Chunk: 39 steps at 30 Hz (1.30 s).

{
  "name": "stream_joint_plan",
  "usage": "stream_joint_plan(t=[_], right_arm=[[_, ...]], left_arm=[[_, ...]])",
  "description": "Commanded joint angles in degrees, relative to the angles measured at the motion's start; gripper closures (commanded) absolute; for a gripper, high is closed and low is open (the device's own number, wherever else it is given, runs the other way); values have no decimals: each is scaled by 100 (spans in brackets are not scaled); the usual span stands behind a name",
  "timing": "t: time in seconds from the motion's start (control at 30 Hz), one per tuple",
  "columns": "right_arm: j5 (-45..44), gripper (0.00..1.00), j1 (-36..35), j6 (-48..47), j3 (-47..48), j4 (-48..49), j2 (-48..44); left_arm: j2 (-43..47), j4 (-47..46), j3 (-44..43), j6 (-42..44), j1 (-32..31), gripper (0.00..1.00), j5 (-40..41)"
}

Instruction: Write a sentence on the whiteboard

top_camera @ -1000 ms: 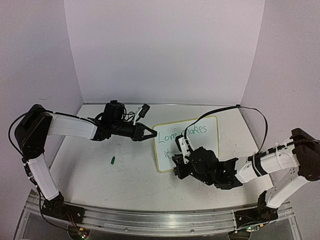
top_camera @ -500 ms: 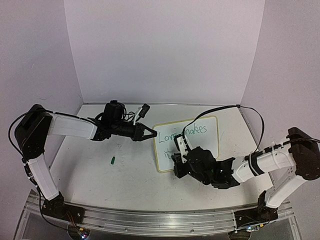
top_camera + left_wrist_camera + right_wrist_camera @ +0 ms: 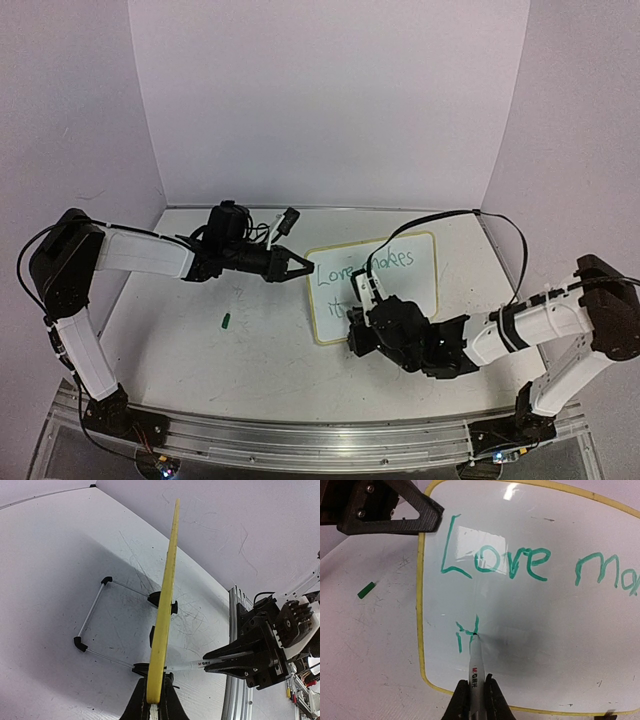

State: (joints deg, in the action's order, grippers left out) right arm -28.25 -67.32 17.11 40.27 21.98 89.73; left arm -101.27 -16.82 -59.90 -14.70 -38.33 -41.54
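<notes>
Bottom centre of the right wrist view: right gripper (image 3: 475, 695), jaws pressed onto a white marker (image 3: 475, 666), tip touching the whiteboard (image 3: 555, 620) at the green "it" on the lower line. Above that, in green, "Love ma", cut off by the right edge of the frame. Left of the board, on the table (image 3: 365, 650), a small green cap (image 3: 366, 590), well apart from the yellow frame. In the top view, board right of centre, reading "Love makes" over "it". Beyond, at the board's upper left edge, left gripper (image 3: 297, 266), jaws pinching the pale-yellow rim. Through the left wrist view, board seen edge-on, with black clip feet (image 3: 161, 599) and a wire stand (image 3: 92, 616) reaching out to frame left.
</notes>
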Motion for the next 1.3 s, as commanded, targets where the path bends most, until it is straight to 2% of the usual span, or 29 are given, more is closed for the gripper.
stream_joint_plan(t=[0.0,0.1,0.2,0.23,0.37,0.57,0.7,0.87,0.93,1.0,1.13,1.27], right_arm=[[-468,100,-15,541,-15,-680,-850],[186,100,-26,584,-286,-537,-1775],[-40,100,-16,675,-370,-738,-2230],[-218,100,-3,717,-383,-815,-2293],[-522,100,14,715,-290,-960,-2437],[-742,100,18,774,-257,-965,-2526],[-561,100,17,667,-257,-967,-2475],[-567,100,15,401,-187,-985,-2475],[-640,100,17,295,-150,-939,-2507],[-769,100,22,80,-56,-918,-2445],[-866,100,44,-352,152,-932,-2203],[-910,100,113,-397,169,-941,-2160]], left_arm=[[59,390,-61,327,-113,100,238],[72,398,-78,260,-113,100,284],[120,427,-105,95,-112,93,424],[139,443,-115,13,-109,89,478],[233,496,-150,-402,-113,62,575],[406,578,25,-1019,-127,40,713],[655,176,469,-1349,-302,37,934],[646,-905,832,-1749,-349,34,1017],[537,-1669,1010,-1999,-379,34,914],[422,-2188,1148,-2192,-431,36,935],[312,-2449,1303,-2181,-452,46,1277],[178,-2547,1350,-2097,-474,49,1323]])
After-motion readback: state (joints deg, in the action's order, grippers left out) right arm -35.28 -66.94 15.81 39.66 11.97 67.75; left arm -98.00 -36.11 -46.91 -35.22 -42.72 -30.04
